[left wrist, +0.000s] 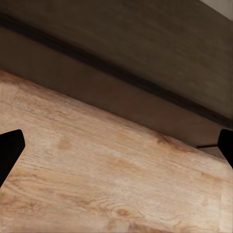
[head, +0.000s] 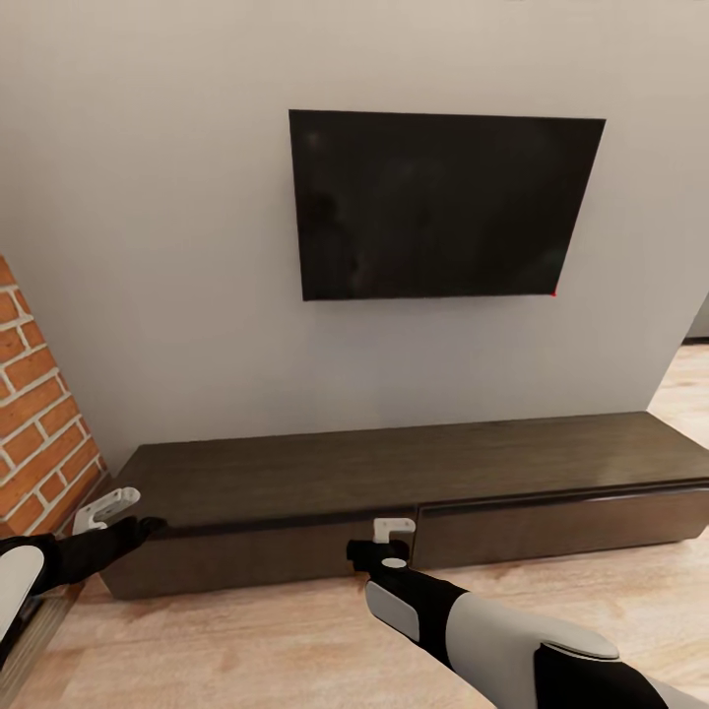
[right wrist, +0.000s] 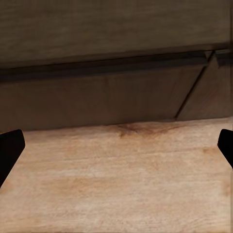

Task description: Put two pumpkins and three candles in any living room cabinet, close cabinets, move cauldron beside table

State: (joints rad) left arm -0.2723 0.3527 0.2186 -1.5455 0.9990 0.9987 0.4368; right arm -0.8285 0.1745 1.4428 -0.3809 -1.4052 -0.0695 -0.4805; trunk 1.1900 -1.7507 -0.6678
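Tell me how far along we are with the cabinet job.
Done, by appearance: the long dark wooden low cabinet under the black wall-mounted television has both fronts closed. In hand: nothing; the left tool and right tool are open, empty, near its front. Left: pumpkins, candles and cauldron, unconfirmed from here.

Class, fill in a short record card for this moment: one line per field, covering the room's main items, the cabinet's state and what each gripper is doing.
Setting: living room wall with a television mounted above a long low cabinet
Cabinet doors: both front panels look closed
Cabinet top: bare dark wood
Floor: light wood floor
Side feature: brick wall to the left
Left gripper: open, holding nothing, near the cabinet's left end
Right gripper: open, holding nothing, at the seam between the two doors
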